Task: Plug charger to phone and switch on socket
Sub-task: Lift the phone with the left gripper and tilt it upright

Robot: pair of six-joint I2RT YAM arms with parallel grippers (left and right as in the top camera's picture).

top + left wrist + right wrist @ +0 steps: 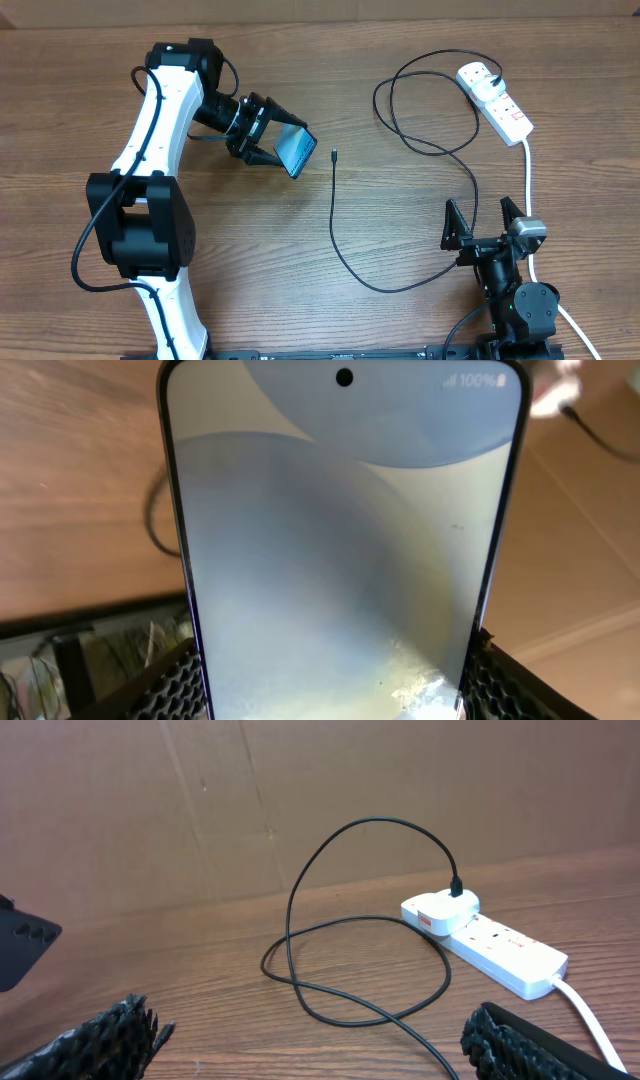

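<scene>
Brown wood with dark lines makes up the table (260, 290). On the near right, the right gripper (482, 228) hangs over the wood. Its two black fingers (110, 1035) are spread wide apart, and nothing is between them.

Just left of it, the thin black charger (345, 262) bends in a curve on the table. From there one end runs away toward the far side, and its small tip (334, 155) lies bare on the wood. The tip is near the phone but does not touch it.

The phone (296, 150) is left of the middle. The left gripper (278, 142) holds it tight by its two long sides. The phone is tilted. It does not touch the table. Seen from the left wrist, the phone (340, 560) has a light blue and white screen. Small writing at one corner says "100%" (480, 380). A tiny black dot sits by that same short edge.

The other end of the charger makes big loops on the far right. Its plug (447, 908) is white with a red mark, and it sits in the socket (500, 103). The socket is long and white with red marks. I cannot read any words on it. A thick white cord (528, 175) runs from it toward the near side.

Behind the table stands a brown cardboard wall (300, 790).
</scene>
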